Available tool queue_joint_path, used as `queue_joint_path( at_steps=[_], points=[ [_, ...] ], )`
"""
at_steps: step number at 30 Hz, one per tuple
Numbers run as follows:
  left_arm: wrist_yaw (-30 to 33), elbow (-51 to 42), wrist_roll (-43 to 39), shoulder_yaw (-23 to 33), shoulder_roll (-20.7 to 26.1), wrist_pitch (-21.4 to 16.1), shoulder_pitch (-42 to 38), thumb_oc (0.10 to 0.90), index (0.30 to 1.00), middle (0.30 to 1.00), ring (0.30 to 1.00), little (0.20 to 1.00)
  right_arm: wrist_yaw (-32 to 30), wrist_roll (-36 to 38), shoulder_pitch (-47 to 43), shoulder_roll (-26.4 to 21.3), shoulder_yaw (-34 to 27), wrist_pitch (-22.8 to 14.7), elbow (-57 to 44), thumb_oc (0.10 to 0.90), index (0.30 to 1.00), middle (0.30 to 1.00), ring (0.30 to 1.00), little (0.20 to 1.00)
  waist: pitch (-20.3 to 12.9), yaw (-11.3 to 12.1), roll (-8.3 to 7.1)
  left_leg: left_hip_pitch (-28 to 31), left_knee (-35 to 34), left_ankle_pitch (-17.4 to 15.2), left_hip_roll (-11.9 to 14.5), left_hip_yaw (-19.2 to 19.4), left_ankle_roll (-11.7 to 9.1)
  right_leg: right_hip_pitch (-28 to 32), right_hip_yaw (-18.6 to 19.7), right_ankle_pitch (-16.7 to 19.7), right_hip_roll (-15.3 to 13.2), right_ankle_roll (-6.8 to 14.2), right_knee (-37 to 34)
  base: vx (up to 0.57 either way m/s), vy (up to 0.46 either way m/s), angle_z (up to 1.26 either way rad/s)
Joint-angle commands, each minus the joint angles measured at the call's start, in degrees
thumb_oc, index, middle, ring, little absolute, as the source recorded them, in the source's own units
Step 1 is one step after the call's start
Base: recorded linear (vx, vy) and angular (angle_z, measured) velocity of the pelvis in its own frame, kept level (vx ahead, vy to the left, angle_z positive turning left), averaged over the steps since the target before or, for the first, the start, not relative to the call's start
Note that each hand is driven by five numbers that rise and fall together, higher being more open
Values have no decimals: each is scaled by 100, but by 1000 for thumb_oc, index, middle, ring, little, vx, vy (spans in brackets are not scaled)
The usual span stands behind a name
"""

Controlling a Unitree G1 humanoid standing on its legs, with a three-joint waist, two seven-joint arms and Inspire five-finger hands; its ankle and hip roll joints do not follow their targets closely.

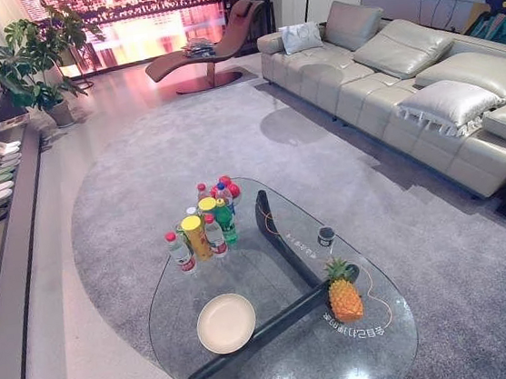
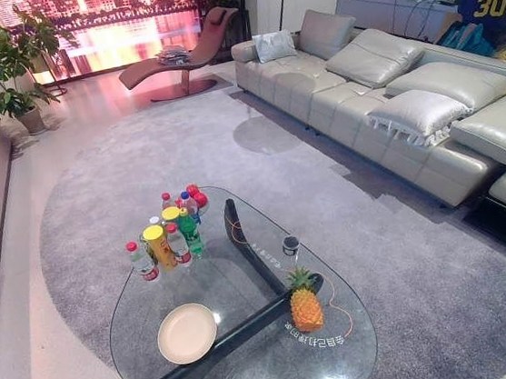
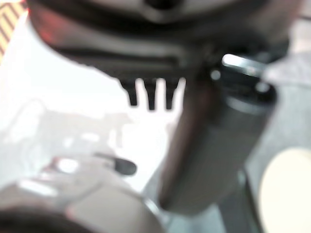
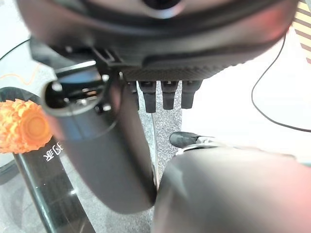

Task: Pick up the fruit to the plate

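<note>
Pineapple (image 1: pixel 344 296) lies on its side on the glass bench (image 1: pixel 283 369), apart from the empty plate (image 1: pixel 225 322). We judge the reach not yet begun. Right hand (image 4: pixel 167 94) fingers hang straight, holding nothing; left hand (image 3: pixel 151 92) likewise. Next: approach, grasp the fruit.

Bright lamplight glares on the glass table (image 1: pixel 283 369); left wrist view blurred.
</note>
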Motion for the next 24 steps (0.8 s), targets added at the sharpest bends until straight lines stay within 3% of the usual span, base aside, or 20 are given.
queue_joint_path(
  at_steps=[1, 16, 24],
  points=[
    [-62, 421, 65, 29, -157, -22, -407, 800, 900, 900, 900, 900, -79, -192, 11, 79, 257, 88, 616, 800, 900, 900, 900, 900, 85, 37, -184, -223, 8, 54, -258, 45, -49, 203, -468, 337, -436, 341, 48, 0, 0, 0],
    [-106, 434, 196, 54, -98, -196, -361, 800, 900, 900, 900, 900, 18, -217, -14, -10, 200, 19, 714, 800, 900, 900, 900, 900, 110, 91, -219, -235, 17, 63, -261, 43, -35, 202, -482, 349, -440, 351, 54, 0, 0, 0],
    [-32, 444, 214, 73, -95, -190, -344, 800, 900, 900, 900, 900, -251, -309, 36, 7, 219, -91, 700, 800, 900, 900, 900, 900, 176, 70, -245, -263, 18, 70, -251, 94, -33, 157, -475, 370, -428, 360, 56, 0, 0, 0]
  ],
)
